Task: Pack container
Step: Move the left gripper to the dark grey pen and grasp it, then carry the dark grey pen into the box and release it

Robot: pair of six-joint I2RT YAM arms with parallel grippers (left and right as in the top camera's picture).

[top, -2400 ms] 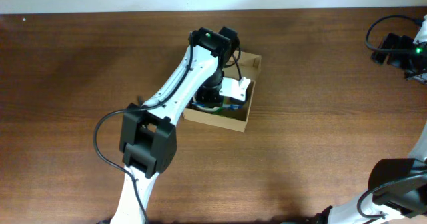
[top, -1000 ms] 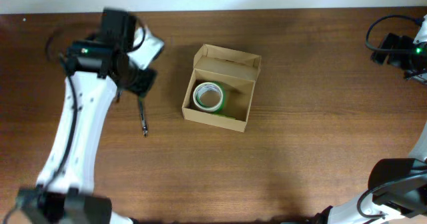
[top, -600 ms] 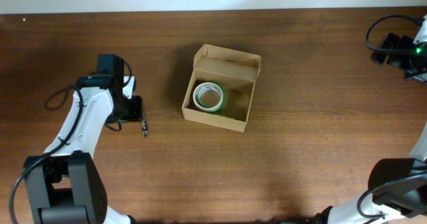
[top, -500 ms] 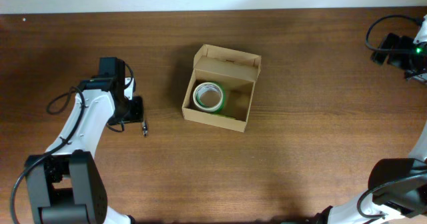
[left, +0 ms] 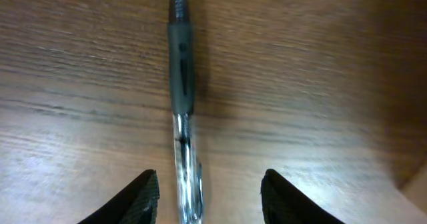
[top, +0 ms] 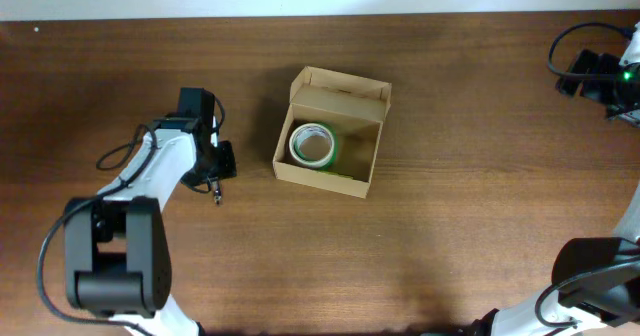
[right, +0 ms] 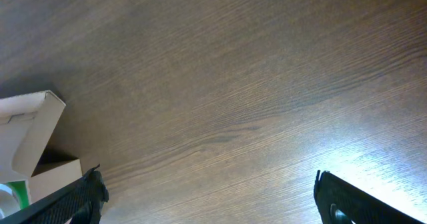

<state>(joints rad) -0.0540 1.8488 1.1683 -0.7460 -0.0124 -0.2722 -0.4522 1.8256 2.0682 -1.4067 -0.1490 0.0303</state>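
Observation:
The container (top: 356, 169) is a tan cardboard box in the middle of the table, its flap lid (top: 340, 84) open at the back. A green and white tape roll (top: 313, 144) lies inside it at the left. A pen (top: 215, 190) lies on the table left of the box. My left gripper (top: 214, 168) is low over the pen. In the left wrist view it is open (left: 210, 201), with the pen (left: 181, 84) lying between the fingers and touching neither. My right gripper (right: 210, 204) is open and empty, far right of the container (right: 27, 147).
The right arm (top: 605, 76) with its cables runs along the right edge, from the front to the back. The table's back edge runs along the top of the overhead view. Bare wood surrounds the box.
My left arm left the box with the tape roll lying inside, swung out to the left, then came back right and down over the pen. The right arm has not moved.

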